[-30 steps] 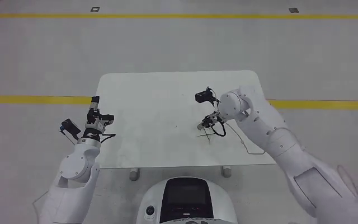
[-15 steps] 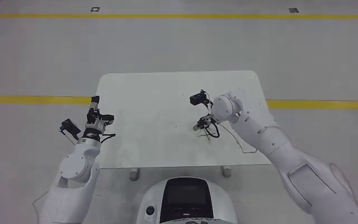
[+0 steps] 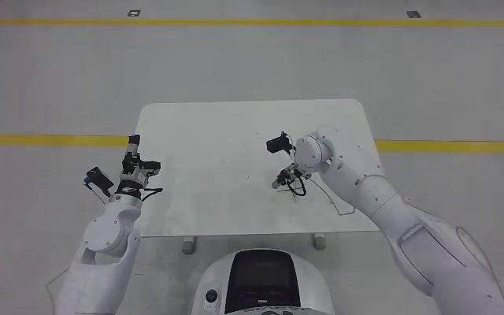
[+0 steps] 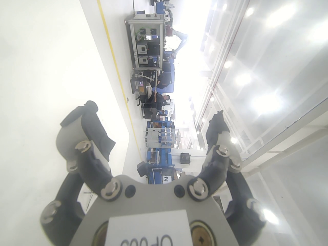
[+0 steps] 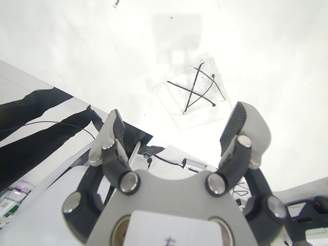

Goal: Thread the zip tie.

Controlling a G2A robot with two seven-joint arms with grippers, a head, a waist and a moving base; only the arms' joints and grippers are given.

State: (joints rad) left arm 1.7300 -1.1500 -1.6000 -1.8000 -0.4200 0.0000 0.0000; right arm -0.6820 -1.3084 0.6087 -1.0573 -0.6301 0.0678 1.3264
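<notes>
Several thin black zip ties [image 5: 197, 88] lie crossed in a shallow clear tray [image 5: 200, 121] on the white table [image 5: 77, 39]. My right gripper [image 5: 176, 115] hangs open just above and short of the tray, with nothing between its ribbed pads [image 5: 232, 121]. From above, the right gripper [image 3: 283, 177] sits over the table's right half, with the zip ties [image 3: 294, 189] just beside it. My left gripper [image 4: 153, 111] is open and empty, aimed out at the room. The left gripper [image 3: 134, 147] stands at the table's left edge, far from the ties.
The white table [image 3: 205, 157] has wide bare room between the two arms. A small dark speck [image 5: 116, 1] lies on the table beyond the tray. The table's near edge [image 5: 84, 103] runs close to the tray. A thin cable [image 3: 340, 206] trails from my right arm.
My right gripper has shifted a little to the left and toward the table's front edge, over the zip ties. The left arm has kept still.
</notes>
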